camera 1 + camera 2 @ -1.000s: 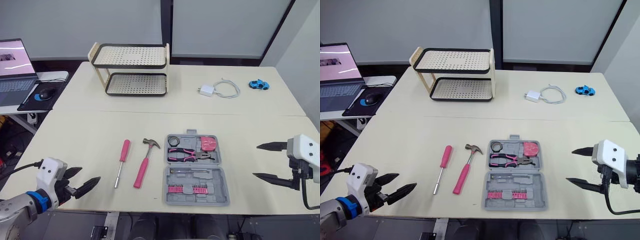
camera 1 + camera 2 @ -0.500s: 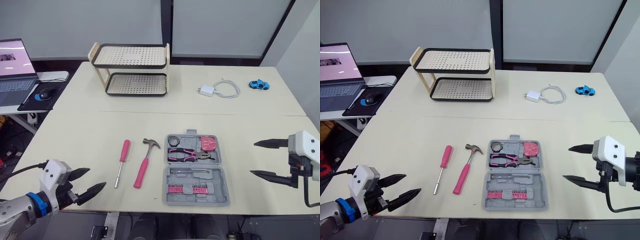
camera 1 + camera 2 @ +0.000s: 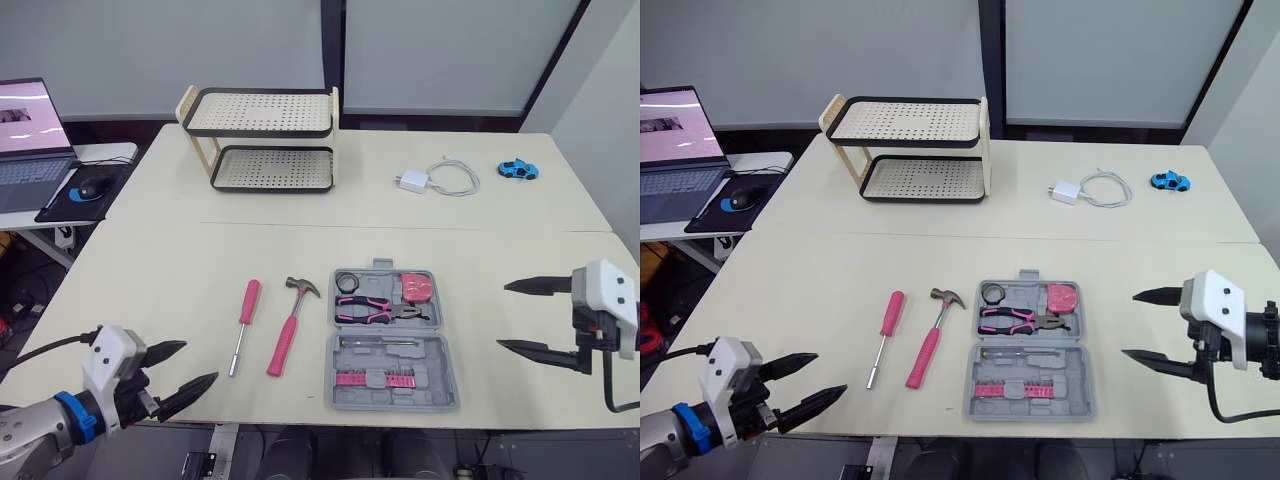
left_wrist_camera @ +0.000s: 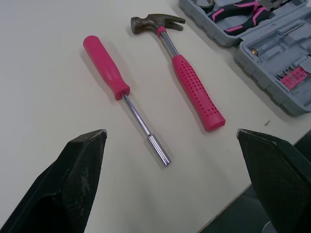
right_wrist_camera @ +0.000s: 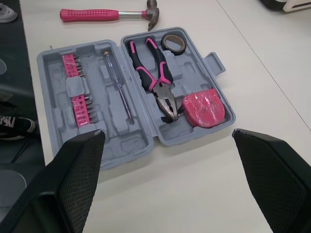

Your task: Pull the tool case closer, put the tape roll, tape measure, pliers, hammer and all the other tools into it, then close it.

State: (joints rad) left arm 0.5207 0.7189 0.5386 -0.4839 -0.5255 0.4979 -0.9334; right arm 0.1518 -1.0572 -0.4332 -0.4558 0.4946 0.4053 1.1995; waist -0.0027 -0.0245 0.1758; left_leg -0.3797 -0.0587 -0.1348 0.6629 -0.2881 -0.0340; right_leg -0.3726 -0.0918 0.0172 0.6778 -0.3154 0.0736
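I see bright, even overhead light, soft shadows under the hammer (image 4: 177, 60), and sharp focus throughout.

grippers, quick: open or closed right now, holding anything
Left gripper: open, holding nothing.
Right gripper: open, holding nothing.

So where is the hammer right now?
In the left eye view, the hammer lies on the table, left of the open tool case, with the screwdriver on its other side.
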